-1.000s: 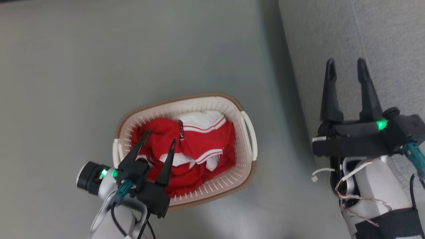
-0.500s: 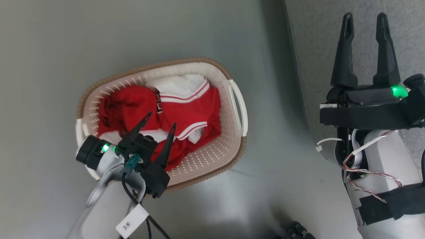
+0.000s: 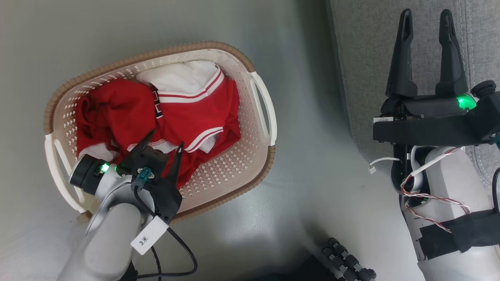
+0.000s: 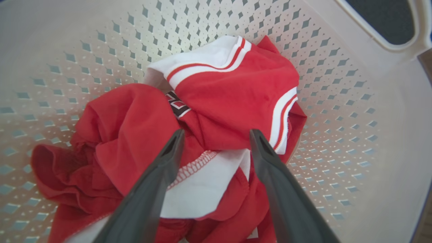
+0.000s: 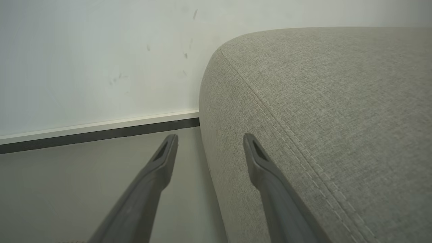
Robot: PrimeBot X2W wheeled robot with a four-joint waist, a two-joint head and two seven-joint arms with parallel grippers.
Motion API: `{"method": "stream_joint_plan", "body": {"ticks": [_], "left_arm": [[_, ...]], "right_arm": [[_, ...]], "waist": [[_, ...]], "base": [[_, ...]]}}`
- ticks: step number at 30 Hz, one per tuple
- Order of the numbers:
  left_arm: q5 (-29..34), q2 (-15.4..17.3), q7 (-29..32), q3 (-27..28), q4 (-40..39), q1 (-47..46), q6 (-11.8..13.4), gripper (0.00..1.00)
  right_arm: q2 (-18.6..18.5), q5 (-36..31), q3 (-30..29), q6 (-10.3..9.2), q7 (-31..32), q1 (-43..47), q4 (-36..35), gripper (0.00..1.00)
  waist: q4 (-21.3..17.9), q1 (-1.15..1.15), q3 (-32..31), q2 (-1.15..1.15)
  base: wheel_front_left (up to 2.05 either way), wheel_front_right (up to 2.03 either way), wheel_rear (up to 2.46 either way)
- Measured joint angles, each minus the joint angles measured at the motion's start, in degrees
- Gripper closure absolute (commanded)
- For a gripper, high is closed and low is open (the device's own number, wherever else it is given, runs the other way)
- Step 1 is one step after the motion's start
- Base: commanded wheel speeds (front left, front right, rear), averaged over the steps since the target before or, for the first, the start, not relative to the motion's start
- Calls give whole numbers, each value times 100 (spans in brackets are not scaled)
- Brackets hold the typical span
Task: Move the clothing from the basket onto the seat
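Red clothing (image 3: 183, 113) with white panels and stripe trim lies crumpled in the cream basket (image 3: 258, 156), whose brown rim shows on the floor at the left. Dark numerals peek out between the folds (image 4: 177, 104). My left gripper (image 3: 166, 140) hangs open inside the basket, its fingertips just above a white hem (image 4: 206, 179) of the clothing (image 4: 236, 98), holding nothing. The basket's perforated wall (image 4: 337, 101) curves around the pile. My right gripper (image 3: 425, 19) stands open and empty over the near edge of the grey seat (image 3: 363, 58), beside its rounded corner (image 5: 303, 101).
Grey floor (image 3: 304, 187) runs between the basket and the seat. A dark ribbed part of my base (image 3: 345, 261) shows at the bottom. A white wall with a dark skirting line (image 5: 101, 135) stands behind the seat.
The head camera has dropped and shifted, so the basket looks larger and further left. My left gripper has sunk lower into the basket towards the clothing. The right gripper stays open by the seat.
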Motion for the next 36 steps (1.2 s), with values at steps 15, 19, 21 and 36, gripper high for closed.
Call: {"method": "stream_joint_plan", "body": {"ticks": [15,19,21,36], "left_arm": [[183,31,2,172,650,-375,614,0],[201,45,25,191,778,-412,666,0],[201,54,52,207,848,-465,714,0],[193,-100,-93,211,1116,-658,757,100]], "right_arm": [[36,7,88,0,0,-76,87,0],[40,9,108,0,0,-77,101,0],[42,10,123,0,0,-77,104,0],[47,176,144,0,0,-93,263,0]], "waist": [[-127,-1,124,0],[-153,-1,145,-1],[-167,-1,157,-1],[-187,-1,111,-1]], "base": [[0,0,0],[0,0,0],[0,0,0],[0,0,0]]}}
